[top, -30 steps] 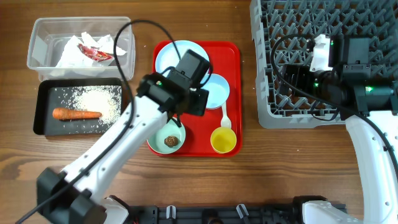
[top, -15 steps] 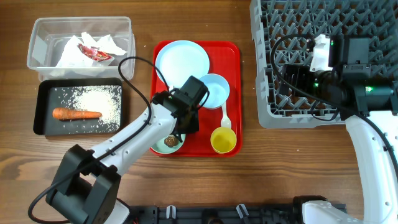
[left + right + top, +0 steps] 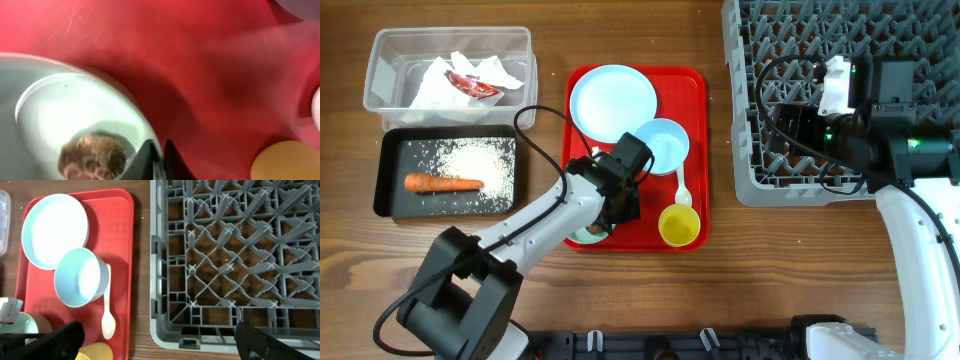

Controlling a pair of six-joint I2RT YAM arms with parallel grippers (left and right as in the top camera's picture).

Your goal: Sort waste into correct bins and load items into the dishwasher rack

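My left gripper (image 3: 607, 218) is shut on the right rim of a mint bowl (image 3: 584, 236) at the red tray's front left. In the left wrist view the dark fingertips (image 3: 150, 156) pinch that rim, one inside the bowl (image 3: 55, 110) and one outside. A brown lump (image 3: 92, 156) lies in the bowl. The pale-blue plate (image 3: 612, 100), a second bowl (image 3: 662, 146), the white spoon (image 3: 683, 188) and the yellow cup (image 3: 679, 225) rest on the tray. My right gripper (image 3: 157, 334) hangs open over the front-left corner of the grey dishwasher rack (image 3: 880, 30).
The clear tub (image 3: 378, 60) at back left holds a crumpled napkin (image 3: 430, 90) and a red wrapper (image 3: 472, 86). In front of it the black tray (image 3: 388, 195) holds a carrot (image 3: 442, 183) and rice (image 3: 470, 158). The red tray (image 3: 695, 90) sits mid-table.
My left gripper came down from above the tray's middle to the front-left bowl and shut on its rim. The right arm has not moved.
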